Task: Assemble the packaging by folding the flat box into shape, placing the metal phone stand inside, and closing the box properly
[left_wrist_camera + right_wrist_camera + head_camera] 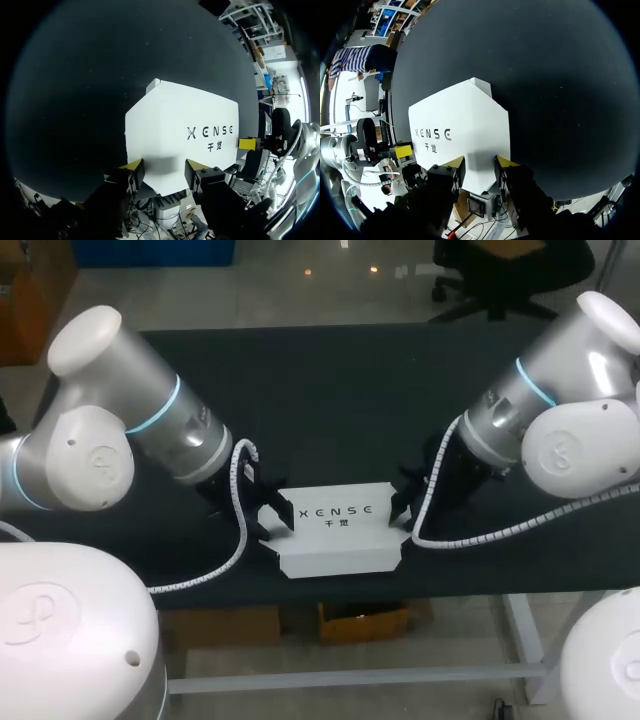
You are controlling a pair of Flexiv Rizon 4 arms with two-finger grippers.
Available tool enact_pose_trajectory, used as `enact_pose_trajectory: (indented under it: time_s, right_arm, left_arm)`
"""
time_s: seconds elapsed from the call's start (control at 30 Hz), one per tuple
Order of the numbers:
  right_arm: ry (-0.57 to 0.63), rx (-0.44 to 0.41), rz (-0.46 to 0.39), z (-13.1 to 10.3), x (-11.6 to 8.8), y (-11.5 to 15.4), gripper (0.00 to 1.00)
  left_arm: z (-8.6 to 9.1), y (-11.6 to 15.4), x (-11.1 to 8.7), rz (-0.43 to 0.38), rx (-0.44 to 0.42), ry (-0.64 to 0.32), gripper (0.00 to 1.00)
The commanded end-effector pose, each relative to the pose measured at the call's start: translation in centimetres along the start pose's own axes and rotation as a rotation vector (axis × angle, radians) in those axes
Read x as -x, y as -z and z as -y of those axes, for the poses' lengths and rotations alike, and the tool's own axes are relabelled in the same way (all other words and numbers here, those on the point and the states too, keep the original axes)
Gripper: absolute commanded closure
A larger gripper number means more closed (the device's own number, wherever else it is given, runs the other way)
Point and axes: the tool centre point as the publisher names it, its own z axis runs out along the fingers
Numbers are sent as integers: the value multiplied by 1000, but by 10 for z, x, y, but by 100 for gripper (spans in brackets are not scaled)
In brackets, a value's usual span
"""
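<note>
As both straddle ends of flat box (335,535) | left gripper (162,169) — jaws open | right gripper (480,162) — jaws open

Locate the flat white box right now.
In the head view the flat white box is at the middle, near the front edge of the black table. The left gripper is at its left end and the right gripper at its right end.

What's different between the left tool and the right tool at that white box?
The left tool sits at the left end of the white box, the right tool at its right end. The left tool's arm enters from the left, the right tool's from the right. Both face the box over the black table.
</note>
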Motion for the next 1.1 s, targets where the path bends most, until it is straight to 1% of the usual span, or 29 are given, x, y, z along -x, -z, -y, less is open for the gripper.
enact_pose_trajectory:
  time_s: [0.03,0.2,0.27,0.43,0.6,1.1]
  right_arm:
    - [5,1,-24,1,4,-4,64]
    - [7,0,-39,0,5,-6,64]
    - [7,0,-47,0,5,-6,64]
    - [11,0,-54,-1,5,-6,64]
    - [16,0,-62,-1,2,-6,65]
    - [26,2,-112,-2,-1,-11,65]
  left_arm:
    - [-1,-4,2,-2,-6,-4,45]
    - [0,-5,3,-8,-8,-9,45]
    - [0,-5,3,-14,-7,-11,48]
    - [1,-7,5,-36,-6,-22,50]
    - [2,-7,9,-76,-3,-25,51]
    - [5,-12,12,-128,13,-32,52]
